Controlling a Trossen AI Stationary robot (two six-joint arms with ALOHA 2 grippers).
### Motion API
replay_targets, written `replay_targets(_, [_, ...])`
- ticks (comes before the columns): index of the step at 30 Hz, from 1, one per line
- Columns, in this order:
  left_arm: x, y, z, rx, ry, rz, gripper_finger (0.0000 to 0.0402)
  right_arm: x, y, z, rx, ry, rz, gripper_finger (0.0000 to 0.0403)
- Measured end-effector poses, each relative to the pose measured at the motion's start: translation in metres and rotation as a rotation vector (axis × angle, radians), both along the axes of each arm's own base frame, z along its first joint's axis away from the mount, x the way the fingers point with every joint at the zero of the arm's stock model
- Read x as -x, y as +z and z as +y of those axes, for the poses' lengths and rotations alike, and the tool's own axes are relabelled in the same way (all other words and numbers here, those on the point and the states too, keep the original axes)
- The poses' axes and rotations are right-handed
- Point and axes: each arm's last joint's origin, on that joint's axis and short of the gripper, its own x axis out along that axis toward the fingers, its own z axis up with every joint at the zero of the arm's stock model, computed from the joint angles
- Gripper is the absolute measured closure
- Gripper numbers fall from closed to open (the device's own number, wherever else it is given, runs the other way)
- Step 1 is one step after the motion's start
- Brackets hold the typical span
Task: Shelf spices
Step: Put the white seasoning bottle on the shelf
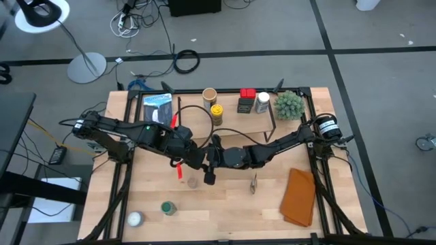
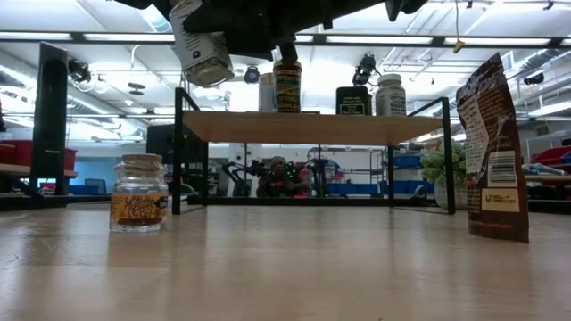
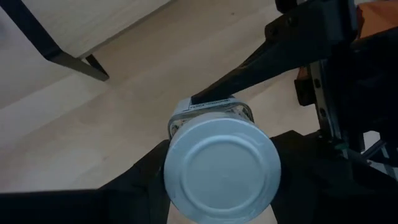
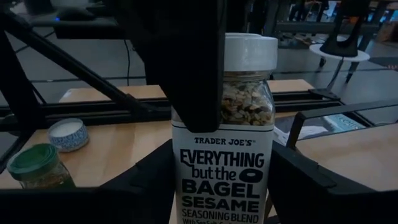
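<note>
A glass seasoning jar (image 4: 221, 162) with a white cap (image 3: 221, 165) hangs in the air over the table's middle, between both grippers. My left gripper (image 1: 199, 161) comes from the left and is shut on its cap end. My right gripper (image 1: 212, 163) comes from the right and is shut on its body. The shelf (image 1: 228, 121) stands at the far side on black legs. On its plank stand a tan-lidded jar (image 1: 210, 94), a yellow jar (image 1: 216, 111), a red-topped tin (image 1: 246, 99) and a white-lidded jar (image 1: 263, 102). My left gripper pinches the jar's cap end (image 3: 180, 146) between its two fingers, one on each side. The fingers (image 4: 196, 68) slant down from above and run along the jar past the cap onto the glass. The jar is lifted clear of the table. My right gripper has the jar's labelled lower body (image 4: 186, 186) between its two fingers, one on each side. It comes nearly level from the table's right, and the fingers (image 3: 249, 74) lie across the jar. The jar (image 2: 203, 49) sits tilted, high above the table.
On the table stand a cork-lidded jar (image 2: 139, 192), a green-lidded jar (image 1: 168, 207), a white tin (image 1: 135, 218) and a brown pouch (image 2: 491, 147). An orange-brown cloth (image 1: 300, 197) lies near right. A green plant (image 1: 289, 104) and a blue-grey bag (image 1: 157, 107) flank the shelf.
</note>
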Motion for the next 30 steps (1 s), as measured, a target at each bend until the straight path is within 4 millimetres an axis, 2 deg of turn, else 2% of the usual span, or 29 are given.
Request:
replay_targets(10, [0.0,0.0,0.001,-0.055,-0.03,-0.003,0.0186,0.0,0.0,0.001,-0.003,-0.001,-0.001,0.0194])
replay_targets(22, [-0.001,0.0,0.001,-0.119,-0.126,-0.003,0.0094,0.002,-0.002,0.01,-0.013,0.052,0.018,0.0194])
replay_targets(30, [0.001,0.013,-0.004,-0.168,-0.235,-0.029,0.0076,0.003,-0.005,0.009,-0.007,0.037,0.051,0.0194])
